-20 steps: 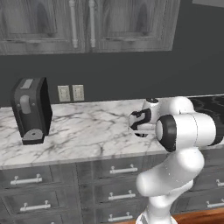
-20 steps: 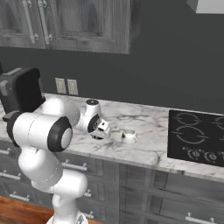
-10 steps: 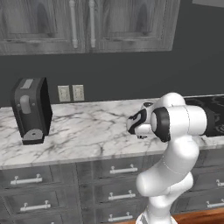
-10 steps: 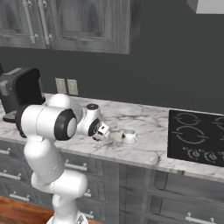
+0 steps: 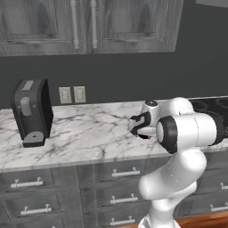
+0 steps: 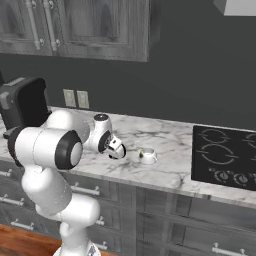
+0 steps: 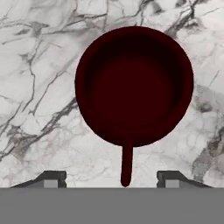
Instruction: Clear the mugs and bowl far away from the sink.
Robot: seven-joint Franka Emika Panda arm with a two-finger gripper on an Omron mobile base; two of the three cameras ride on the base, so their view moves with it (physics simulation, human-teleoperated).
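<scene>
In the hand view the dark reddish-brown mug point(image 7: 133, 85) lies on the marble counter, straight ahead of my gripper point(image 7: 111, 179). A thin dark strip of the same colour runs from its rim down between the fingertips point(image 7: 50, 178), which stand wide apart and touch nothing, so the gripper is open. From the sides my gripper point(image 6: 116, 149) point(image 5: 138, 125) hangs low over the counter's front half. One small white mug point(image 6: 147, 156) stands on the counter just right of it. The sink is out of view.
A black appliance point(image 5: 31, 111) point(image 6: 22, 102) stands at the counter's left end, left of two wall outlets point(image 5: 72, 94). The black stovetop point(image 6: 225, 157) lies at the right. Drawers point(image 5: 120, 199) run under the counter and dark cabinets point(image 5: 89, 22) hang above.
The arm's elbow has swung outward and its upper links have shifted, while the hand stays low over the same part of the counter. The mug has not moved.
</scene>
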